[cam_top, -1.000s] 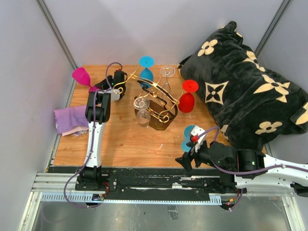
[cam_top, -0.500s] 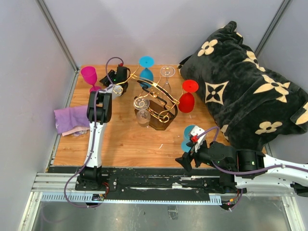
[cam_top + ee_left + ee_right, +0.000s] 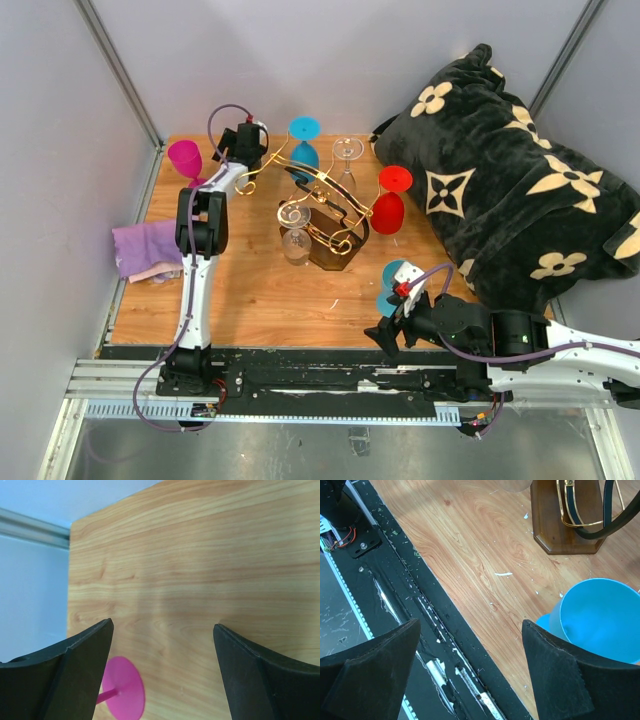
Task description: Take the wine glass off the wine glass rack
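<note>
The wine glass rack (image 3: 330, 215), gold wire on a dark wooden base (image 3: 565, 522), stands mid-table. A blue glass (image 3: 303, 140), a clear glass (image 3: 347, 160), a red glass (image 3: 390, 200) and a second clear glass (image 3: 296, 238) hang on it. A magenta wine glass (image 3: 185, 160) stands free on the table at the back left; its foot (image 3: 125, 692) shows low in the left wrist view. My left gripper (image 3: 243, 142) (image 3: 162, 626) hovers open just right of it, holding nothing. My right gripper (image 3: 380, 336) (image 3: 470, 625) is open over the front edge, beside a blue glass (image 3: 600, 620) (image 3: 390, 288).
A purple cloth (image 3: 145, 250) lies at the table's left edge. A black blanket with cream flowers (image 3: 510, 180) covers the right side. Grey walls close the back and left. A black rail (image 3: 395, 595) runs along the front edge.
My left gripper has opened and let go of the magenta glass, which now stands upright. The gripper has drawn back toward the far wall. The right arm has not moved.
</note>
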Controlling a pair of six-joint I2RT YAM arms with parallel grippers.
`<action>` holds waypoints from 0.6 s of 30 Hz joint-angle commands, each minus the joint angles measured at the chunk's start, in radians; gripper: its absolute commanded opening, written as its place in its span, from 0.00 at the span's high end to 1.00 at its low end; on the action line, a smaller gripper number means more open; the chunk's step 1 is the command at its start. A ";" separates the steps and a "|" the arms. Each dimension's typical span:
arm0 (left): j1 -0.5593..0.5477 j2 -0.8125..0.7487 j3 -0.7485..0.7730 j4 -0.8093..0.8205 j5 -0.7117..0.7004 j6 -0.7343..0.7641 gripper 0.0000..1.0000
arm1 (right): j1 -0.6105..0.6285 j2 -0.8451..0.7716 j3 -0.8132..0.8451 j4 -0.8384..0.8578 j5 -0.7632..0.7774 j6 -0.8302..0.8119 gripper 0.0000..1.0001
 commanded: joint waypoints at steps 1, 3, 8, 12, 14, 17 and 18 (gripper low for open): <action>0.004 0.005 0.026 -0.162 0.205 -0.109 0.12 | -0.018 0.003 -0.004 0.025 0.010 -0.015 0.17; 0.011 -0.009 0.045 -0.187 0.255 -0.144 0.12 | -0.019 0.004 -0.004 0.025 0.010 -0.016 0.17; 0.034 -0.087 0.046 -0.183 0.387 -0.251 0.12 | -0.018 0.007 0.001 0.026 0.009 -0.012 0.17; 0.065 -0.148 0.094 -0.181 0.439 -0.363 0.12 | -0.018 0.015 0.012 0.024 0.004 -0.007 0.18; 0.088 -0.176 0.140 -0.202 0.461 -0.420 0.12 | -0.017 0.026 0.024 0.023 0.003 -0.002 0.18; 0.112 -0.221 0.174 -0.180 0.491 -0.473 0.10 | -0.017 0.052 0.037 0.023 0.002 0.006 0.18; 0.118 -0.233 0.187 -0.177 0.491 -0.485 0.09 | -0.018 0.063 0.041 0.023 0.002 0.009 0.18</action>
